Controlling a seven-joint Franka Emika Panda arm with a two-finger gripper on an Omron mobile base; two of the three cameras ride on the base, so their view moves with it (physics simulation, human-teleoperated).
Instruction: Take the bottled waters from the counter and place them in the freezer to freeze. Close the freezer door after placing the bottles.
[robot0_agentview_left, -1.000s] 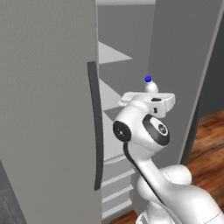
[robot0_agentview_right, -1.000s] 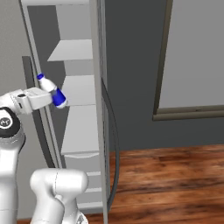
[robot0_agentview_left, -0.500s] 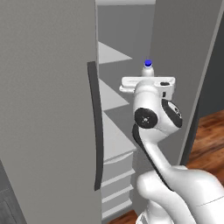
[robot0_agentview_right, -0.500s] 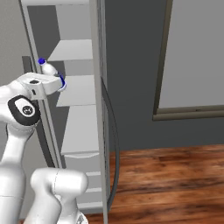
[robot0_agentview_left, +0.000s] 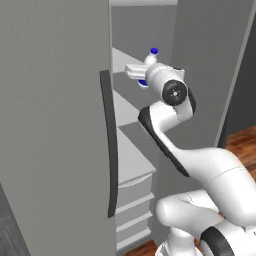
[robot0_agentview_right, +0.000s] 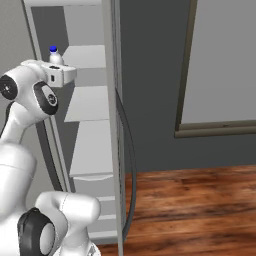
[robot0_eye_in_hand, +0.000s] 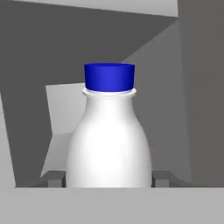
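A white water bottle (robot0_eye_in_hand: 109, 144) with a blue cap stands upright between my gripper's fingertips (robot0_eye_in_hand: 54, 178), and my gripper (robot0_eye_in_hand: 108, 178) is shut on its lower body. In the left base view the bottle (robot0_agentview_left: 150, 59) is held by the gripper (robot0_agentview_left: 143, 77) just above an upper shelf (robot0_agentview_left: 121, 59) inside the open freezer. From the right, the same bottle (robot0_agentview_right: 55, 58) is level with the top shelf (robot0_agentview_right: 86, 52). The freezer door (robot0_agentview_right: 113, 125) stands open, seen edge-on, with its dark bar handle (robot0_agentview_right: 131, 150). The counter is out of view.
The freezer's other door (robot0_agentview_left: 55, 125), with a dark vertical handle (robot0_agentview_left: 111, 150), stands close on the arm's left. Lower shelves (robot0_agentview_right: 92, 150) and white drawers (robot0_agentview_left: 132, 200) sit below the hand. Wooden floor (robot0_agentview_right: 190, 205) and a grey wall lie to the right.
The arm has lifted and reached forward, carrying the bottle from mid-shelf height up to the upper shelf inside the freezer. The grip has stayed the same.
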